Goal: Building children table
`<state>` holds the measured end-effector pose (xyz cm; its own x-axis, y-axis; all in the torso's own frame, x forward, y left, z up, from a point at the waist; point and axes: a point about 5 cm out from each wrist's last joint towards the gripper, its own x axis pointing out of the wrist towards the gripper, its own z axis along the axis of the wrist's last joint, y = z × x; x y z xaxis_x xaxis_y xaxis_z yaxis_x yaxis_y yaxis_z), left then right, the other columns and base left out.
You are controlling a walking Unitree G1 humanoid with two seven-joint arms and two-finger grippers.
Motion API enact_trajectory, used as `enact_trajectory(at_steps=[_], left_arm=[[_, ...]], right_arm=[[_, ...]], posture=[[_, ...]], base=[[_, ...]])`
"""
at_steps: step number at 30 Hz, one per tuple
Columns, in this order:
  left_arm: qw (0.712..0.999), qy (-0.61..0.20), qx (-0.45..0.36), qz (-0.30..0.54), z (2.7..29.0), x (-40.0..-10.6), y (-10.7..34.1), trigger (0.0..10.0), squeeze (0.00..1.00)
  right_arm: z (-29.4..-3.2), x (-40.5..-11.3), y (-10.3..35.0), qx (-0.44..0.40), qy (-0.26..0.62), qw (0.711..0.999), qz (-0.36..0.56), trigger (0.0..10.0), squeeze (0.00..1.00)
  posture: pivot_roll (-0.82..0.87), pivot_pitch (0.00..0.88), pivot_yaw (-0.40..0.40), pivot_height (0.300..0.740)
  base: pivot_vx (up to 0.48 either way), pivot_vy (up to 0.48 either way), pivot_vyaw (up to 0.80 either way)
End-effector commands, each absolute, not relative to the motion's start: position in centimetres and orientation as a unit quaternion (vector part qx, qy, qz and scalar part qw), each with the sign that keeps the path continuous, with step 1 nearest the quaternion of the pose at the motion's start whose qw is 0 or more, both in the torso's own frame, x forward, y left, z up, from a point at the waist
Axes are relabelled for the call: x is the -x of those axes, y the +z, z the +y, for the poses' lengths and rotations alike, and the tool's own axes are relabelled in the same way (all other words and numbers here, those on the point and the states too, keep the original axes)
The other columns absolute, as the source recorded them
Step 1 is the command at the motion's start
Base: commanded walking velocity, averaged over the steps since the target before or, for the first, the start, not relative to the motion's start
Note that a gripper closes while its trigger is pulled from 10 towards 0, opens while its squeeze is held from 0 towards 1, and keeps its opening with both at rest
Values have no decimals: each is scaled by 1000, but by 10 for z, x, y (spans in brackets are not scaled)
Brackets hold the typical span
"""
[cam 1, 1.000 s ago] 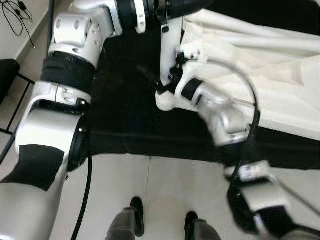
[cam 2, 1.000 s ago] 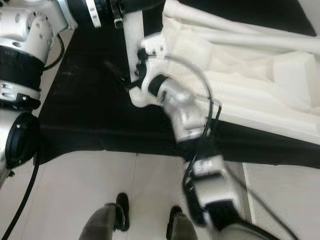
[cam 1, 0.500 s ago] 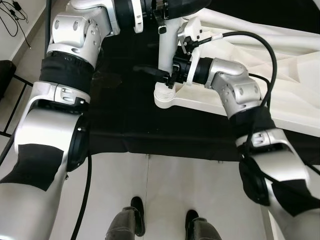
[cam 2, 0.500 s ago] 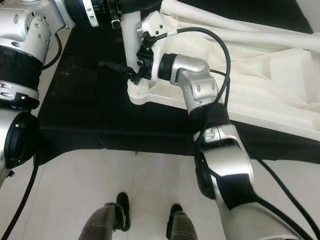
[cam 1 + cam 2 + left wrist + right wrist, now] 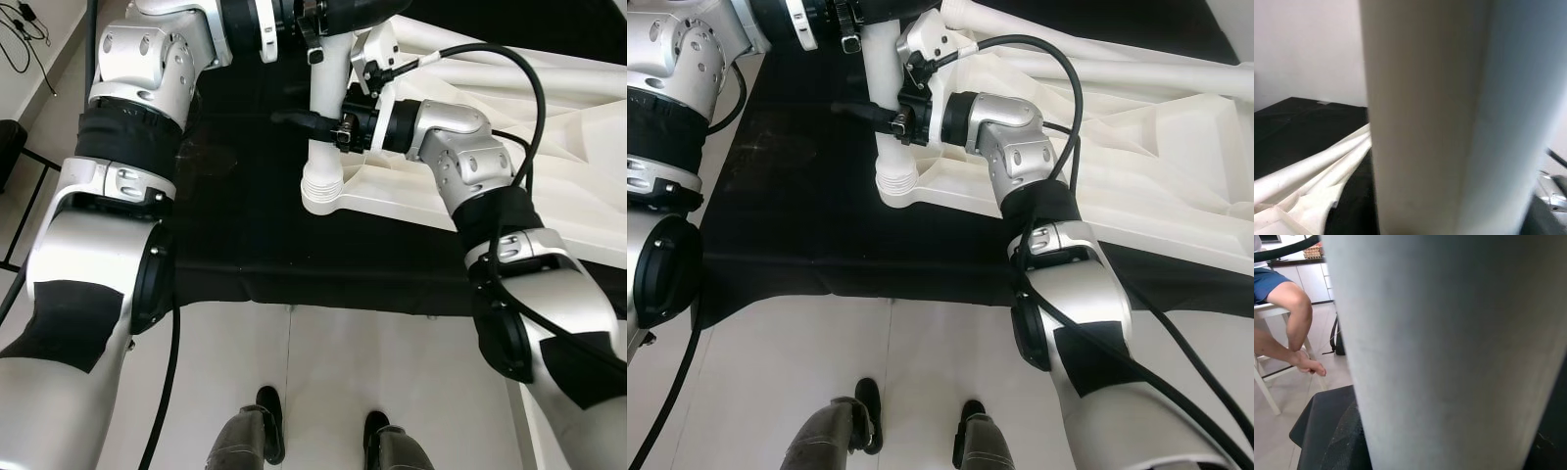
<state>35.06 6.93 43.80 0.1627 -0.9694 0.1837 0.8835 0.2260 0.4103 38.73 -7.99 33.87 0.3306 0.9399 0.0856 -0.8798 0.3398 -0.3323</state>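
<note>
An upturned white plastic tabletop [image 5: 509, 186] lies on a black cloth [image 5: 235, 235] spread over a table [image 5: 323, 372]. Its underside is moulded, with ribs and shallow hollows, and at the near corner it swells into a round socket [image 5: 323, 196]. In that socket stands a leg [image 5: 328, 108], a smooth, matt white tube, upright, its lower end ringed with ridges like a thread just above the socket's rim. More white legs [image 5: 1117, 59] lie flat along the tabletop's far side.

The right pincer [image 5: 315, 122] reaches in from the tabletop's side at the leg's mid height; one black finger [image 5: 294, 117] sticks out past the leg towards the robot's left, and how tightly the pair closes round the tube cannot be told. The left pincer [image 5: 338, 15] meets the leg at its top end, black housing hard against the tube; one black finger sticks out past the leg towards the robot's right, but the grip cannot be told either.

In both wrist views the leg is a blurred pale column close to the lens. Behind it the right wrist view shows a person's bare leg [image 5: 1295, 328] on a white chair [image 5: 1266, 382], over pale tiles.
</note>
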Motion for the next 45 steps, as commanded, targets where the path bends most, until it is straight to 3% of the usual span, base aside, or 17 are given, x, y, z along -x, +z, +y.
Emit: enact_trajectory(at_steps=[1, 4, 5, 10, 11, 13, 18, 19, 23, 32, 33, 34, 38, 42, 43, 44, 45], left_arm=[[719, -664, -102, -178, 36, -345, 425, 10000, 1000], [739, -641, -94, -186, 40, -349, 428, 10000, 1000], [744, -634, -89, -193, 44, -349, 431, 10000, 0], [754, -619, -63, -210, 60, -347, 443, 10000, 0], [760, -610, -53, -218, 69, -345, 448, 10000, 0], [775, -586, -38, -235, 101, -335, 452, 10000, 0], [782, -575, -33, -239, 114, -331, 452, 10000, 0], [813, -534, -25, -230, 143, -327, 436, 10000, 0], [835, -504, -24, -221, 159, -324, 424, 10000, 0], [886, -412, -22, -212, 194, -302, 394, 10000, 0], [905, -373, -35, -201, 203, -295, 380, 10000, 0], [913, -355, -44, -195, 207, -292, 373, 10000, 0], [921, -338, -51, -188, 210, -288, 368, 10000, 0], [953, -238, -61, -179, 234, -268, 344, 10000, 0], [962, -198, -63, -176, 242, -258, 337, 10000, 0], [966, -182, -65, -172, 245, -253, 332, 10000, 0], [966, -182, -65, -172, 245, -253, 332, 10000, 0]], right_arm=[[-39, -380, 329, 118, 611, 775, -114, 0, 0], [-42, -385, 325, 105, 584, 797, -114, 0, 0], [-45, -386, 322, 103, 565, 811, -115, 0, 0], [-53, -390, 312, 110, 519, 841, -109, 0, 0], [-54, -390, 304, 101, 489, 861, -93, 0, 0], [-57, -387, 256, 102, 328, 939, -11, 0, 0], [-54, -376, 234, 106, 282, 954, 15, 0, 0], [-35, -364, 220, 49, 255, 965, 43, 0, 0], [-19, -363, 226, 21, 264, 963, 45, 0, 0], [-23, -357, 231, 19, 242, 969, 45, 0, 0], [-29, -356, 233, 11, 232, 972, 45, 7686, 0], [-31, -356, 235, 2, 230, 972, 40, 10000, 0], [-32, -356, 237, -8, 227, 973, 35, 10000, 0], [-36, -355, 245, -25, 261, 965, 3, 10000, 0], [-39, -356, 248, -29, 265, 964, -7, 10000, 318], [-41, -356, 248, -32, 267, 963, -11, 10000, 1000], [-41, -356, 248, -32, 267, 963, -11, 10000, 1000]], posture=[[8, 342, 55, 740], [3, 344, 54, 740], [0, 347, 52, 740], [-4, 354, 46, 740], [-9, 356, 41, 740], [-15, 365, 40, 740], [-15, 365, 43, 740], [-3, 366, 41, 740], [-2, 358, 34, 740], [-1, 338, 31, 740], [0, 337, 32, 740], [1, 334, 33, 740], [1, 334, 33, 740], [8, 328, 36, 740], [9, 326, 37, 740], [15, 322, 36, 740], [15, 322, 36, 740]], base=[[0, 0, 0], [0, 0, 0], [0, 0, 0], [0, 0, 0], [0, 0, 0], [0, 0, 0], [0, 0, 0], [0, 0, 0], [0, 0, 0], [0, 0, 0], [0, 0, 0], [0, 0, 0], [0, 0, 0], [0, 0, 0], [0, 0, 0], [0, 0, 0], [0, 0, 0]])
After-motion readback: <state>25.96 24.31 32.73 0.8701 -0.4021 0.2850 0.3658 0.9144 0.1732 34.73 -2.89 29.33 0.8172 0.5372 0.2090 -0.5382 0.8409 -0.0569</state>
